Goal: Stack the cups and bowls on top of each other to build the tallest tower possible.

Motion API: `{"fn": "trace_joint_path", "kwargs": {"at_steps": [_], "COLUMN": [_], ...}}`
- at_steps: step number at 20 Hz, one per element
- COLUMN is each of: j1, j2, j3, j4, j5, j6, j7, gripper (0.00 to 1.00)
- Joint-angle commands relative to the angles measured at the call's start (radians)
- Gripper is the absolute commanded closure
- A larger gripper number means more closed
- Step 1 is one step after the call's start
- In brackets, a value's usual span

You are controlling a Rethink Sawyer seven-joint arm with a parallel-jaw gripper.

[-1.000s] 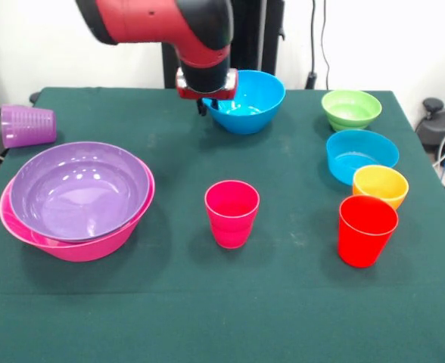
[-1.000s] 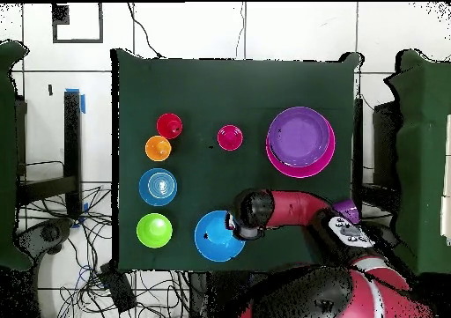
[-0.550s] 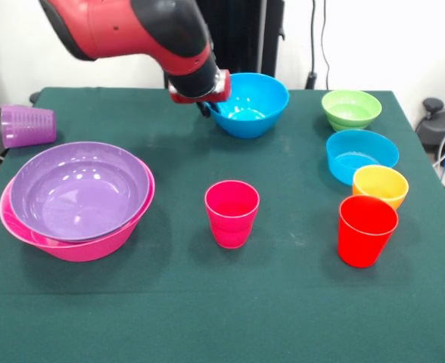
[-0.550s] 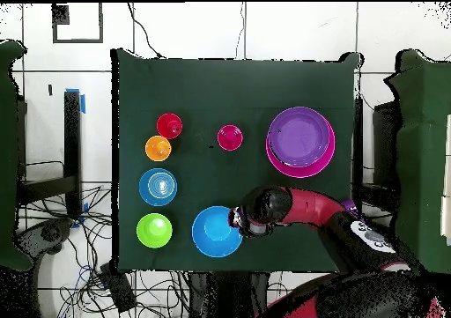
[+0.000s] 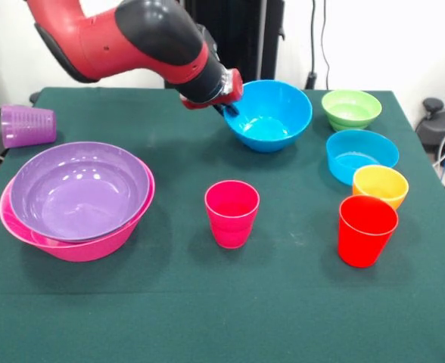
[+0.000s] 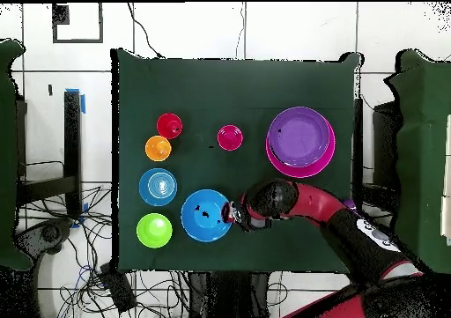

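Gripping the large blue bowl (image 5: 271,115) by its rim, the jaws of the gripper (image 5: 228,102) sit clamped on it above the worktop (image 5: 169,302). Carrying it level and centring it over the purple bowl (image 5: 79,189) should seat it cleanly.

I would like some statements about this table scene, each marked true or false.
1. The purple bowl sits inside the pink bowl. True.
2. The purple cup stands upright. False: it lies on its side.
3. The end effector is at the rim of the big blue bowl. True.
4. The red cup is stacked in the orange bowl. False: it stands on the table beside it.
5. The green bowl holds the pink cup. False: the cup stands alone.
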Motion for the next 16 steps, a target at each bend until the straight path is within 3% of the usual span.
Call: {"fn": "trace_joint_path", "kwargs": {"at_steps": [1,16], "j1": [-0.043,-0.156], "j2": [0.075,0.174], "j3": [0.167,0.268], "j4": [-0.126,-0.212], "j5": [-0.006,-0.109], "j6": [0.141,0.262], "j7": [-0.399,-0.633], "gripper": [1.0,1.0]}}
